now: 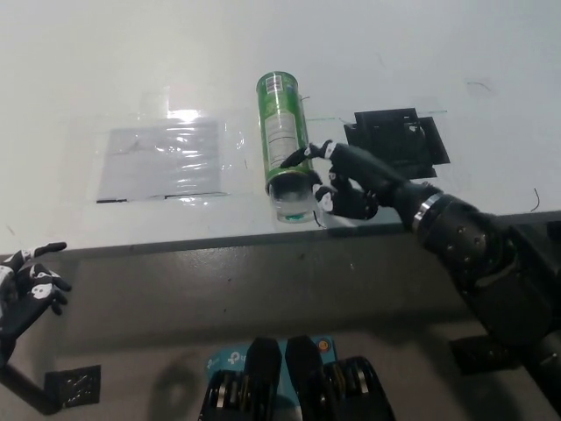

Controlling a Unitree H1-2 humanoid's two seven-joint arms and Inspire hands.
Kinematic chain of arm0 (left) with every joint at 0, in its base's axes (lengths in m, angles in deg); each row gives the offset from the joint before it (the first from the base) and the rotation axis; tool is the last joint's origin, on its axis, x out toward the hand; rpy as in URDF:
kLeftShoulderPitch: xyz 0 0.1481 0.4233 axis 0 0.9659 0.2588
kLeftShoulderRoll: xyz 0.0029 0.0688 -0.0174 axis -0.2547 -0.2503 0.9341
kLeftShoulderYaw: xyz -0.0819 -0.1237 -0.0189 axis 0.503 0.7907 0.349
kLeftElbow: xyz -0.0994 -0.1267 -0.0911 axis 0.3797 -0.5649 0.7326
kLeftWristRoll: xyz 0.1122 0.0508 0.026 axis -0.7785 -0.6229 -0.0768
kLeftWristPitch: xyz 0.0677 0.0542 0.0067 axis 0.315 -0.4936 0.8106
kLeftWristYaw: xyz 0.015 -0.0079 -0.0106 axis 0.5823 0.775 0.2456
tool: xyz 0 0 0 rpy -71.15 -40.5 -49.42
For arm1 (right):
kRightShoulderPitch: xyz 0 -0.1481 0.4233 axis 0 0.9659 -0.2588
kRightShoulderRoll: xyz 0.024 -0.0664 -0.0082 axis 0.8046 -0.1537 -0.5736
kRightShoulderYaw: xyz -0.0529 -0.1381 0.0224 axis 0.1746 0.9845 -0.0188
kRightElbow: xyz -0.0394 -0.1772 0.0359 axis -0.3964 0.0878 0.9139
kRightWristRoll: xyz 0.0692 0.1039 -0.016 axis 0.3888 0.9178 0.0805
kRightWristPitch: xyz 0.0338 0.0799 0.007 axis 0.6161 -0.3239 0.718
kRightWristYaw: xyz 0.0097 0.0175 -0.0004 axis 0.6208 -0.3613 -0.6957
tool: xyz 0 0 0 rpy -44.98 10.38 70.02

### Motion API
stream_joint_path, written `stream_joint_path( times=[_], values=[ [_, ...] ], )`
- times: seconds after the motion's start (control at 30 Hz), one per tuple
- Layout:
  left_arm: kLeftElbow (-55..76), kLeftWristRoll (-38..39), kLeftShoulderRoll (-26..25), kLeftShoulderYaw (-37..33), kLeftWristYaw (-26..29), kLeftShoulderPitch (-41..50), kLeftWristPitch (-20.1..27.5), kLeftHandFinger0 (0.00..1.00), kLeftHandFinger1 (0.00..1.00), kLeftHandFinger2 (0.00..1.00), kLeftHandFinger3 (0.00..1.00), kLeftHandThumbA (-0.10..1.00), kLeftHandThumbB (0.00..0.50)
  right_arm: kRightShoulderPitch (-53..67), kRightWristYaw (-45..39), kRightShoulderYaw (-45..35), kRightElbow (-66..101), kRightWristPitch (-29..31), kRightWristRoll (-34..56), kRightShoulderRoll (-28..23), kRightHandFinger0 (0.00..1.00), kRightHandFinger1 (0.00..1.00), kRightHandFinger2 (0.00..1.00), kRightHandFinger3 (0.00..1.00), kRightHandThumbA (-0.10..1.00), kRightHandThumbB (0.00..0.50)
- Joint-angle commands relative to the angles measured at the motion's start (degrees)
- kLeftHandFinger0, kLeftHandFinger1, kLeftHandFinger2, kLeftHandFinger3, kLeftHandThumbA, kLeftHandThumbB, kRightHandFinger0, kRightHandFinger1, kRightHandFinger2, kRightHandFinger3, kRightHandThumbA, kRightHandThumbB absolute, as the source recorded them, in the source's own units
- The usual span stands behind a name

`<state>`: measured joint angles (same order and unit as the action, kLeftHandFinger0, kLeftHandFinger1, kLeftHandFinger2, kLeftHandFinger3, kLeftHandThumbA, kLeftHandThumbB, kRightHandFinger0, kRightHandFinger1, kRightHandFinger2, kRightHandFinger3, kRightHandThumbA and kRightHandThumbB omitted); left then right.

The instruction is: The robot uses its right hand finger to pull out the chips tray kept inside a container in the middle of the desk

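A green chips container [284, 140] lies on its side in the middle of the white desk [456, 61], its open mouth [293, 200] toward the desk's front edge. The clear tray inside shows faintly at the mouth. My black right hand [344, 181] hovers just right of the mouth, one finger stretched out left over the container's lower end and the others curled; it holds nothing. My black left hand [26, 294] rests below the desk edge at the lower left, fingers loosely apart.
A clear plastic sheet [162, 160] lies flat left of the container. A black square mat [399, 139] sits on the right. The desk's front edge [175, 246] runs just below the container's mouth.
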<state>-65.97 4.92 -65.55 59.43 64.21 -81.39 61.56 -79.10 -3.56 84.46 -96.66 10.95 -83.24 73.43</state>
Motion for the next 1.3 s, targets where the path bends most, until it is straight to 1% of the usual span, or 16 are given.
stream_joint_path(
  times=[0.0, 0.17, 0.23, 0.33, 0.5, 0.57, 0.67, 0.73, 0.87, 0.97, 1.07, 1.1, 1.17, 1.2, 1.23, 1.27],
  values=[
    [1.2, 1.0, -2.2, 0.7, -1.0, -1.9, 0.0, 0.3, 0.3, 0.33, 0.66, -0.07, 0.085, -0.4, 0.4, -0.4, -0.1, 3.2, -2.0, 0.7, 0.0, 0.01, 0.78, 0.73, -0.1, 0.277],
    [1.5, 1.0, -2.3, 0.8, -1.2, -2.0, -0.4, 0.29, 0.29, 0.32, 0.66, -0.06, 0.089, 0.5, 0.8, -0.4, -0.9, 4.7, -3.1, 1.2, 0.0, 0.0, 0.75, 0.72, -0.1, 0.291],
    [1.4, 0.8, -2.4, 0.7, -1.1, -2.4, -0.3, 0.29, 0.29, 0.32, 0.65, -0.05, 0.09, 0.3, 0.2, -0.4, -0.8, 3.8, -3.6, 1.0, 0.0, 0.01, 0.79, 0.75, -0.1, 0.285],
    [1.3, 0.9, -2.5, 0.8, -1.2, -2.6, -0.4, 0.3, 0.3, 0.34, 0.66, -0.04, 0.089, 0.3, 0.4, -0.7, -0.7, 4.3, -4.3, 0.7, 0.0, 0.0, 0.77, 0.75, -0.1, 0.296],
    [1.9, 0.7, -2.5, 1.0, -0.9, -2.4, -0.8, 0.3, 0.29, 0.31, 0.66, -0.04, 0.086, 1.0, 0.1, -1.4, -0.1, 4.7, -4.4, -0.4, 0.0, 0.0, 0.79, 0.77, -0.1, 0.273],
    [2.3, 0.8, -2.5, 1.2, -0.8, -2.0, -0.9, 0.3, 0.29, 0.31, 0.66, -0.05, 0.081, 1.1, 0.1, -1.5, -0.5, 5.1, -4.6, -0.5, 0.0, 0.02, 0.77, 0.76, -0.1, 0.274],
    [2.5, 0.6, -2.5, 1.2, -0.7, -1.9, -1.0, 0.3, 0.29, 0.31, 0.66, -0.05, 0.087, 1.8, 0.2, -1.8, 0.0, 4.8, -4.8, -1.0, 0.0, 0.01, 0.77, 0.77, -0.1, 0.266],
    [2.7, 0.9, -2.4, 1.3, -0.8, -1.9, -1.2, 0.31, 0.3, 0.33, 0.66, -0.07, 0.077, 2.5, -0.3, -2.0, 1.1, 3.3, -5.0, -1.2, 0.0, 0.02, 0.81, 0.8, -0.1, 0.249],
    [2.4, 0.6, -2.5, 1.2, -0.8, -2.2, -0.6, 0.31, 0.3, 0.34, 0.66, -0.06, 0.088, 3.3, 0.5, -2.4, -0.2, 4.4, -5.0, -0.2, 0.0, 0.0, 0.79, 0.78, -0.1, 0.245],
    [2.4, 0.6, -2.4, 1.3, -0.7, -2.2, -0.6, 0.31, 0.3, 0.33, 0.65, -0.05, 0.097, 3.8, 0.8, -2.2, -0.3, 5.4, -5.4, 0.1, 0.0, 0.0, 0.78, 0.78, -0.1, 0.262],
    [2.6, 1.3, -2.3, 1.6, -0.8, -2.4, -1.1, 0.32, 0.31, 0.34, 0.65, -0.06, 0.092, 4.5, 0.8, -1.6, -0.2, 4.8, -6.8, 0.4, 0.05, 0.02, 0.78, 0.78, -0.1, 0.276],
    [2.2, 1.5, -2.5, 1.5, -1.3, -2.5, -0.2, 0.32, 0.31, 0.34, 0.65, -0.06, 0.09, 4.5, 1.6, -1.5, -1.4, 6.6, -6.9, 0.7, 0.03, 0.01, 0.76, 0.76, -0.1, 0.287],
    [2.2, 1.4, -2.5, 1.5, -1.2, -2.5, 0.0, 0.32, 0.3, 0.34, 0.64, -0.06, 0.089, 4.5, 1.6, -1.7, -1.8, 7.3, -6.9, 0.8, 0.03, 0.0, 0.75, 0.76, -0.1, 0.288],
    [2.3, 1.4, -2.5, 1.6, -1.2, -2.4, 0.0, 0.31, 0.3, 0.34, 0.64, -0.06, 0.09, 4.8, 1.1, -1.5, -1.1, 6.0, -7.2, 1.0, 0.06, 0.03, 0.76, 0.78, -0.1, 0.262],
    [2.5, 1.4, -2.4, 1.4, -1.3, -2.2, -0.1, 0.31, 0.31, 0.35, 0.64, -0.06, 0.084, 5.5, 0.2, -1.2, 0.5, 3.8, -7.6, 1.1, 0.1, 0.06, 0.76, 0.8, -0.1, 0.249],
    [2.5, 1.3, -2.4, 1.4, -1.3, -2.2, -0.2, 0.32, 0.31, 0.35, 0.64, -0.06, 0.09, 5.8, 0.0, -0.9, 0.9, 3.7, -7.9, 1.1, 0.14, 0.12, 0.76, 0.81, -0.1, 0.241]
  ],
)
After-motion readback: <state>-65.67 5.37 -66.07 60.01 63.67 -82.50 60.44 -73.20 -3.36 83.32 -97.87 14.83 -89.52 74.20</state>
